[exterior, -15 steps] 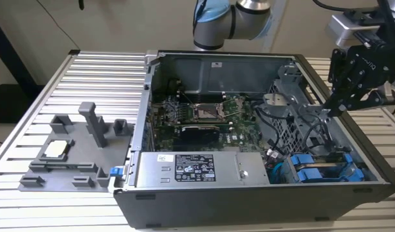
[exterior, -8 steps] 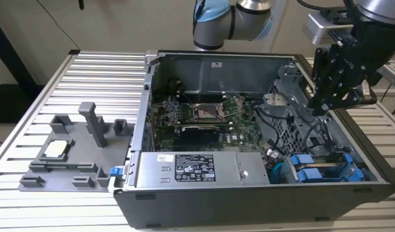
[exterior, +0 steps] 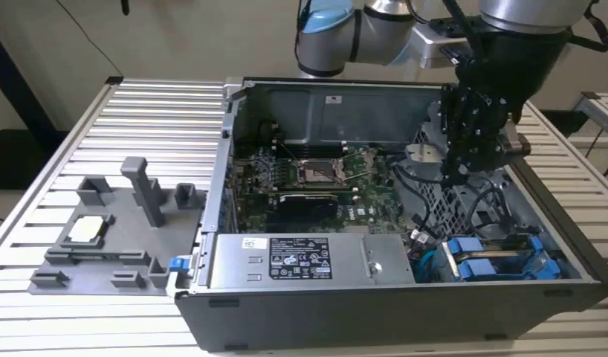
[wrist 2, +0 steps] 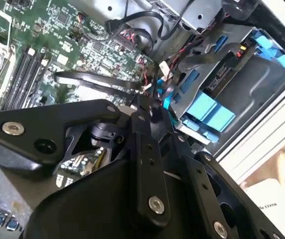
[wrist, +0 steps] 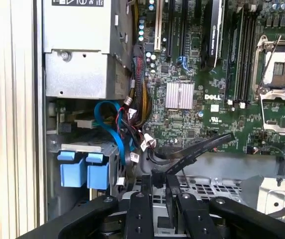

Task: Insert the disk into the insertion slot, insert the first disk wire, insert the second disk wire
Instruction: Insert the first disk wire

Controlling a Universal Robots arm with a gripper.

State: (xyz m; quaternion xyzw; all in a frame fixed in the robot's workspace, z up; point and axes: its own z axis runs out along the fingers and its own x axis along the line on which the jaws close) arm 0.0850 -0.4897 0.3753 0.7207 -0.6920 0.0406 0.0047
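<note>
The disk sits in the insertion slot [exterior: 542, 277], a grey cage at the front corner of the open computer case on the exterior view's right. Its blue carrier ends [exterior: 479, 268] point along the case's front side and show in both wrist views [wrist: 85, 172] [wrist 2: 209, 112]. My gripper [exterior: 451, 177] hangs inside the case above and behind the cage. Its black fingers [wrist: 144, 199] stand close together on the end of a flat black wire [wrist: 202, 148], whose tip is hidden between them. That wire [wrist 2: 87, 78] curves away over the green board, a short way from the blue ends.
A bundle of blue, red and black cables [wrist: 127, 124] lies between the cage and the board. The grey power supply [exterior: 304, 262] fills the case's front. A perforated metal bracket [wrist: 207, 191] lies under my fingers. On the slatted table stands a grey fixture [exterior: 116, 223].
</note>
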